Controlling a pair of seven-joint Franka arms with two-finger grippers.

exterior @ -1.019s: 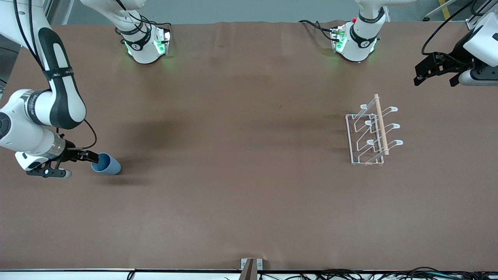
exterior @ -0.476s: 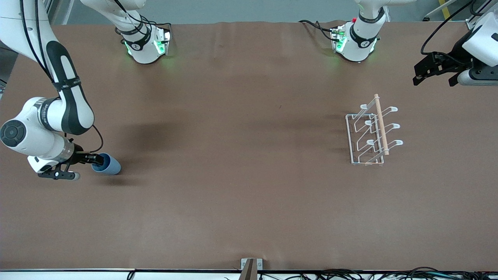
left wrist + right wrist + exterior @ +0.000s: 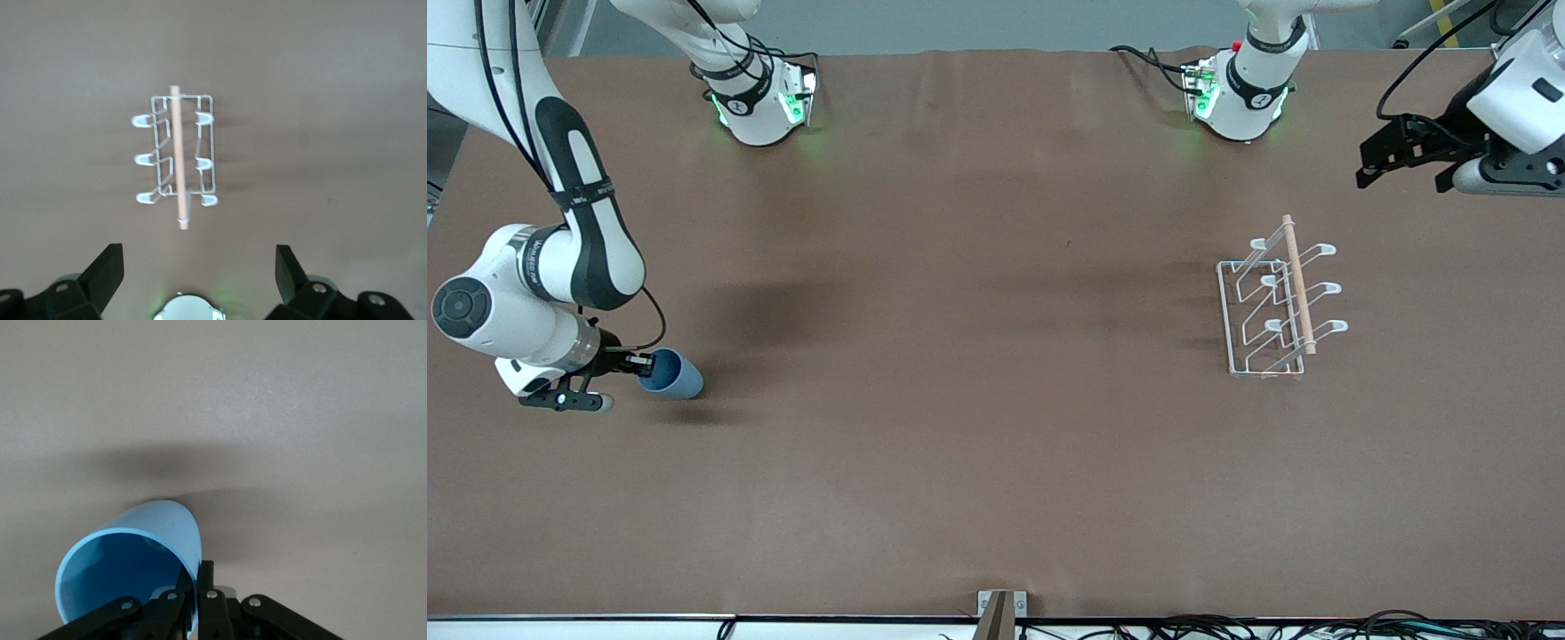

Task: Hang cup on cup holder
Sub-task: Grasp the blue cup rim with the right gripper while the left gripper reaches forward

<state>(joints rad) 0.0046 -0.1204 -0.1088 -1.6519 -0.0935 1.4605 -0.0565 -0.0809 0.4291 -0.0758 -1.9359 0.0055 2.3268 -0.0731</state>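
Note:
The light-blue cup [image 3: 672,374] lies tilted on its side on the brown table at the right arm's end, its mouth toward my right gripper [image 3: 643,362]. In the right wrist view the right gripper [image 3: 197,577] is shut on the cup [image 3: 127,570], one finger inside the rim and one outside. The white wire cup holder [image 3: 1276,298] with its wooden bar stands at the left arm's end. My left gripper [image 3: 1402,162] hangs open and empty in the air near the table's edge at that end; the left wrist view shows the holder [image 3: 179,157] below it.
The two arm bases [image 3: 760,98] [image 3: 1238,93] stand along the table's back edge. A small metal bracket [image 3: 1000,607] sits at the edge nearest the front camera.
The right arm's elbow has swung toward the table's middle while its gripper stays on the cup's rim. The left gripper has drifted slightly toward the table's middle.

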